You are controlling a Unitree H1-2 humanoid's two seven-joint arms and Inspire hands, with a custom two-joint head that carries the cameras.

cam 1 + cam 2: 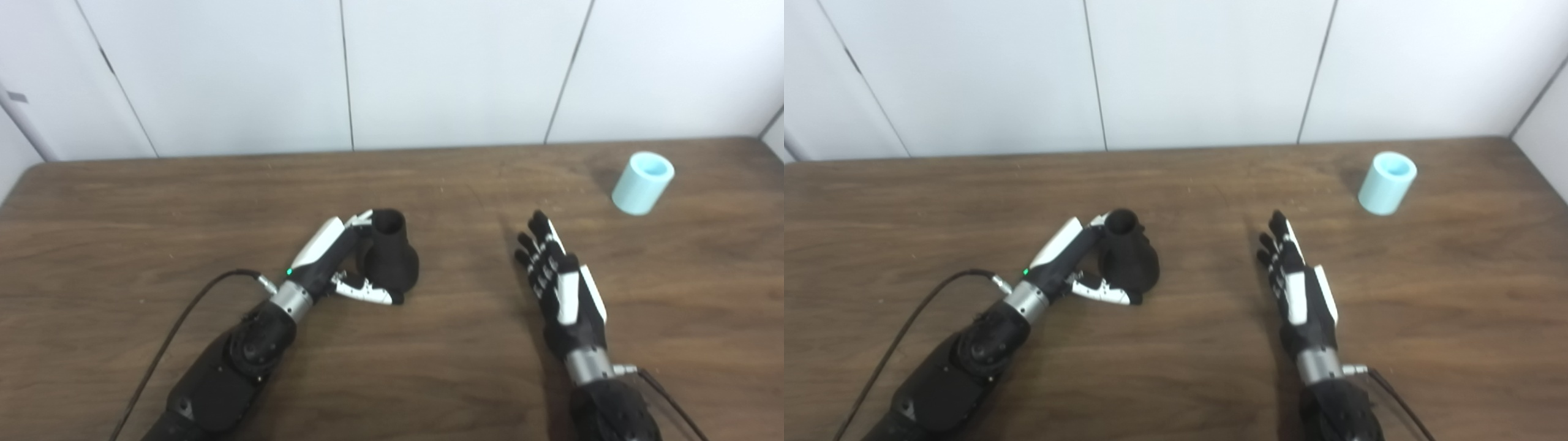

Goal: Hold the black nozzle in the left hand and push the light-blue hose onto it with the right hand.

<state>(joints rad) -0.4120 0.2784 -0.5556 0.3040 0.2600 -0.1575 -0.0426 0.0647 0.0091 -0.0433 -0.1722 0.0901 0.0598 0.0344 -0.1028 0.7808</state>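
Observation:
The black nozzle [388, 256] stands upright on the wooden table [153, 208], narrow neck up, a little left of centre. My left hand [343, 260] is wrapped around it, with fingers behind the neck and the thumb across the front of the wide base. The light-blue hose piece [642, 182], a short open cylinder, stands slightly tilted at the far right of the table. My right hand [560, 278] is open and empty, fingers stretched forward, well short of the hose and to its left.
A white panelled wall [392, 67] runs along the table's far edge. Black cables trail from both wrists, on the left [177, 324] and at the lower right [670, 401].

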